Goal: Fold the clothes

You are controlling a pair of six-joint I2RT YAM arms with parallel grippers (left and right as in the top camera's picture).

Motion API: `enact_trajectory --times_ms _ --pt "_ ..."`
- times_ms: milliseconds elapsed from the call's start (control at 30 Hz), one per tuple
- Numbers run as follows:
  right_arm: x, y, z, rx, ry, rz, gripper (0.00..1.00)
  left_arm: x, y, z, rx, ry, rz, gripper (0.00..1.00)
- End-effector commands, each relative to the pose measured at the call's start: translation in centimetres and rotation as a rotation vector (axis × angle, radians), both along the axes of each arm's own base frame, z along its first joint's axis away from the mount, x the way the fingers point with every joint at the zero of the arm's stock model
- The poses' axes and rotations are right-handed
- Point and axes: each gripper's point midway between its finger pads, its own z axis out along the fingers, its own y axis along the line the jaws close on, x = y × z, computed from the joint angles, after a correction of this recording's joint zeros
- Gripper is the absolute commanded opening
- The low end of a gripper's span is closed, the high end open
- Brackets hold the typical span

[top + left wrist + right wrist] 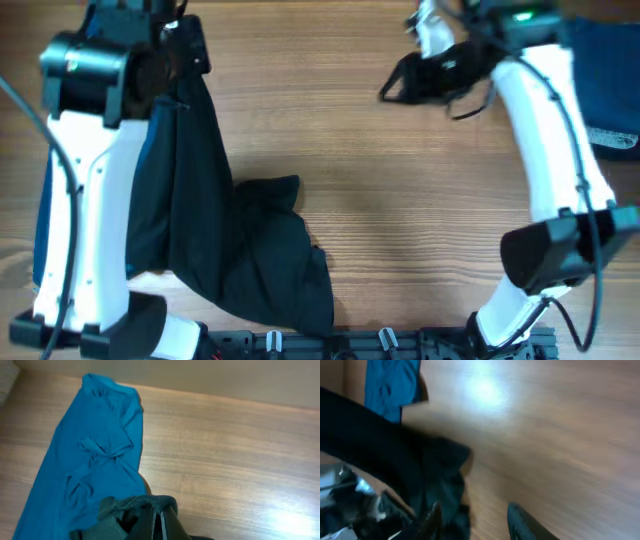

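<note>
A dark, almost black garment [235,240] hangs from my left gripper [180,60] at the table's far left and trails in a crumpled heap toward the front edge. In the left wrist view my left gripper [159,515] is shut on a fold of this dark cloth [145,505]. A blue garment [85,460] lies stretched on the wood under it. My right gripper [400,85] is open and empty over bare wood just right of the middle. In the right wrist view its fingers [475,520] are apart, with the dark garment [410,470] to their left.
A folded blue cloth [605,80] lies at the far right edge of the table. A black rail with clamps [350,345] runs along the front edge. The table is brown wood [400,200].
</note>
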Motion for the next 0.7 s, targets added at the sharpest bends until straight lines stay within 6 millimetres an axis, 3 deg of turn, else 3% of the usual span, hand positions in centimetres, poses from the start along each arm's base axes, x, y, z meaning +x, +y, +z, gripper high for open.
enact_trajectory --times_ms 0,167,300,533,667 --pt "-2.2 4.5 -5.1 0.031 0.144 -0.005 0.5 -1.1 0.8 2.6 -0.024 -0.084 0.049 0.04" --pt "-5.9 8.8 -11.8 -0.015 0.277 -0.067 0.56 -1.3 1.2 2.9 -0.01 -0.093 0.065 0.04" --pt "-8.5 11.2 -15.1 -0.036 0.328 -0.101 0.59 -1.3 1.2 2.9 -0.01 -0.093 0.065 0.04" --pt "-9.5 13.9 -17.8 -0.06 0.294 -0.204 0.65 -1.3 1.2 2.8 -0.01 -0.092 0.065 0.04" --pt "-9.5 14.6 -18.7 -0.078 0.278 -0.272 0.66 -1.3 1.2 2.8 -0.01 -0.091 0.064 0.04"
